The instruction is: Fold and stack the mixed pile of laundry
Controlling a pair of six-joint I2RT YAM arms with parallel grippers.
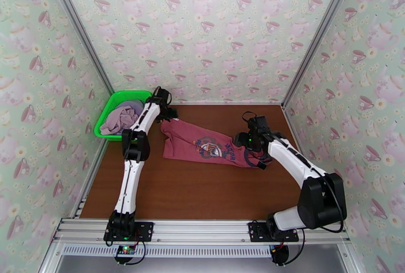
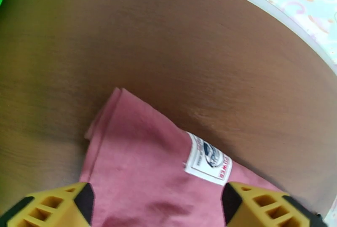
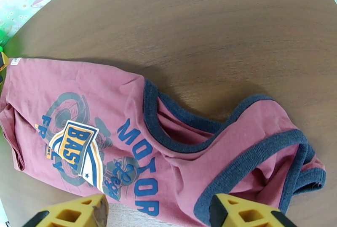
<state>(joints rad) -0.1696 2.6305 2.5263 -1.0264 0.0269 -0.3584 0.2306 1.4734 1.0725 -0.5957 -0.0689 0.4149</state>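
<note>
the dusty-red tank top [image 1: 212,145] lies spread flat on the brown counter [image 1: 202,193] at the centre of the top frame, hem to the left, dark-trimmed straps to the right. the left jaws stand released, wide apart above the hem corner with its white label [image 2: 208,159] (the cloth lies flat beneath, not pinched). the right jaws are released too, over the strap end. pale lilac garments [image 1: 121,117] sit bunched in the green basket [image 1: 112,101] at the upper left
</note>
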